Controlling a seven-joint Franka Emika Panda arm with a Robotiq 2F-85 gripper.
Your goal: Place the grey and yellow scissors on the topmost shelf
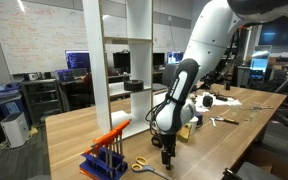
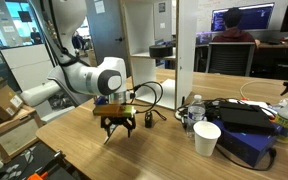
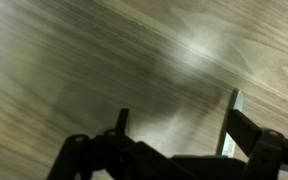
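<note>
The grey and yellow scissors [image 1: 144, 165] lie flat on the wooden table, between the blue rack and my gripper. In an exterior view their yellow handles and grey blades show plainly. My gripper [image 1: 168, 156] points down just above the table, beside the scissors and apart from them. It shows in both exterior views [image 2: 117, 129]. In the wrist view my gripper [image 3: 177, 112] is open and empty over blurred wood, with the scissors' blade in frame at the right finger. The white shelving unit [image 1: 127, 40] stands behind and runs past the top edge, so its topmost shelf is out of view.
A blue rack with orange-handled tools [image 1: 108, 152] stands near the table's front edge. A white cup [image 2: 206, 138], a bottle [image 2: 192, 112] and a blue case with dark gear [image 2: 240, 140] stand to one side. Small items [image 1: 220, 102] lie further along the table.
</note>
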